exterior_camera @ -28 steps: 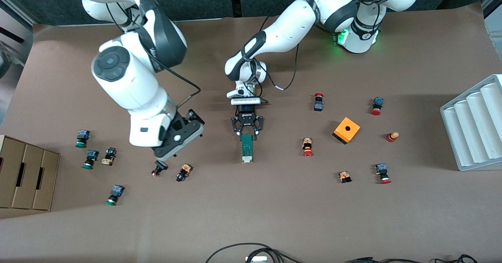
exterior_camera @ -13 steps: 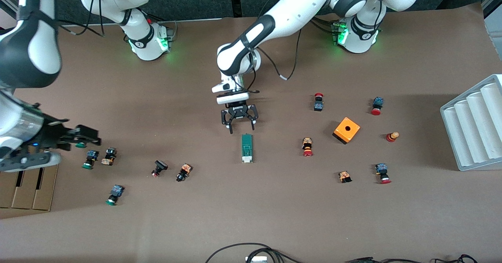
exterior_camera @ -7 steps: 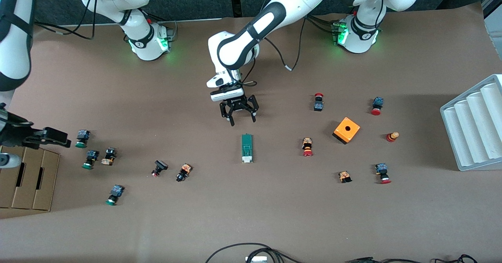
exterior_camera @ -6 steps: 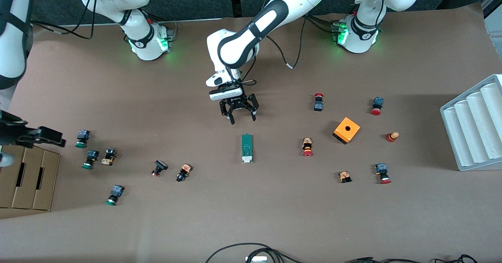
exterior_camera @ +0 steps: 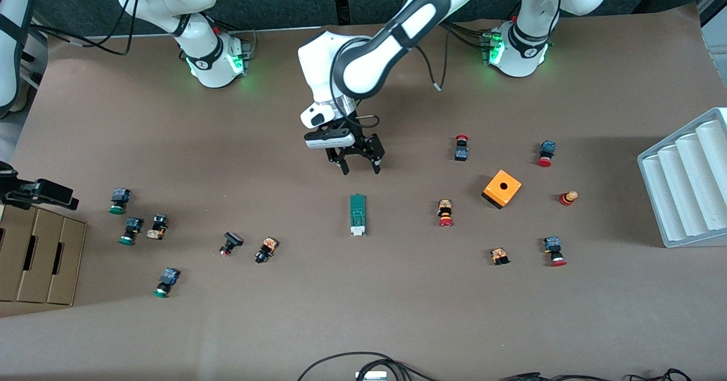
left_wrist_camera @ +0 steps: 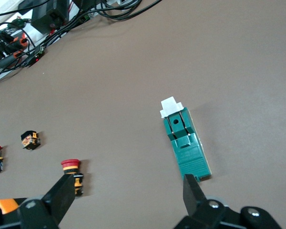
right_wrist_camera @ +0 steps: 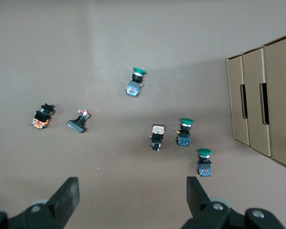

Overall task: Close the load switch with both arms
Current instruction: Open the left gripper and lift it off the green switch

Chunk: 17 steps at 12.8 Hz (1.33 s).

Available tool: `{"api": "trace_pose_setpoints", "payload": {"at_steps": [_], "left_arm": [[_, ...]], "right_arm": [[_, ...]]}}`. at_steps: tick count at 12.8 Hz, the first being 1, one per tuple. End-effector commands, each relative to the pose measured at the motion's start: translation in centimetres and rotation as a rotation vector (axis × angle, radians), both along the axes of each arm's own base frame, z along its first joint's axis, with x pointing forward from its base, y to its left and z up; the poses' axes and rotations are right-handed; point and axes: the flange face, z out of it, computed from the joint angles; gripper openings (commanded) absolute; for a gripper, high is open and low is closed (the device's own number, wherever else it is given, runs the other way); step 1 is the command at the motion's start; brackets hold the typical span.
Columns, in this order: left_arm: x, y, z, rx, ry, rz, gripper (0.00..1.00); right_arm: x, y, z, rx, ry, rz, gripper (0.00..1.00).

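Note:
The load switch (exterior_camera: 357,215) lies flat mid-table, a narrow dark-green block with its white handle (exterior_camera: 357,231) at the end nearer the front camera. In the left wrist view the load switch (left_wrist_camera: 185,144) shows whole, with nothing touching it. My left gripper (exterior_camera: 359,169) hangs open and empty over the bare table, just on the bases' side of the switch; one of its fingers (left_wrist_camera: 192,192) shows close to the green end. My right gripper (exterior_camera: 55,195) is open and empty, high over the table edge at the right arm's end, above the green-capped push buttons (right_wrist_camera: 184,132).
An orange cube box (exterior_camera: 502,188) and red-capped push buttons (exterior_camera: 445,213) lie toward the left arm's end, next to a grey ribbed rack (exterior_camera: 687,182). A cardboard box (exterior_camera: 40,256) sits at the right arm's end. More buttons (exterior_camera: 266,249) lie between it and the switch. Cables (exterior_camera: 363,365) lie at the front edge.
My left gripper let go of the switch's green end and drew back toward the bases, rising. My right arm swung off to its own end of the table. The switch stayed put.

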Motion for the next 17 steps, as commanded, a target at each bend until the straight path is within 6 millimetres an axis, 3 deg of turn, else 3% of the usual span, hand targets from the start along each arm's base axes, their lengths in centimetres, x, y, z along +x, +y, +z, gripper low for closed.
{"api": "trace_pose_setpoints", "payload": {"at_steps": [1, 4, 6, 9, 10, 11, 13, 17], "left_arm": [[0.9, 1.4, 3.5, -0.008, 0.078, -0.029, 1.00], [1.5, 2.3, 6.0, -0.012, 0.106, -0.040, 1.00], [3.8, 4.4, 7.9, -0.028, 0.137, -0.027, 1.00], [5.4, 7.1, 11.0, -0.016, 0.193, -0.030, 1.00], [5.3, 7.7, 12.6, -0.009, 0.220, -0.078, 1.00], [5.7, 8.4, 13.3, -0.022, 0.239, -0.081, 1.00], [7.8, 10.6, 14.3, -0.057, 0.248, -0.033, 1.00], [6.8, 12.8, 18.2, -0.040, 0.273, -0.014, 1.00]], "right_arm": [[-0.5, -0.1, 0.2, 0.000, 0.015, -0.016, 1.00], [-0.4, -0.2, -0.3, -0.011, 0.027, -0.014, 1.00], [-0.5, -0.1, -0.3, -0.007, 0.037, -0.013, 1.00], [-0.6, 1.4, -0.6, 0.001, 0.060, 0.003, 1.00], [-0.7, 0.3, -0.5, 0.014, 0.052, -0.019, 1.00], [-0.6, 0.7, -0.6, 0.032, 0.052, -0.034, 1.00], [-0.6, 0.6, -0.8, 0.032, 0.054, -0.092, 1.00], [-0.6, 0.8, -0.5, 0.032, 0.057, -0.096, 1.00]]}}
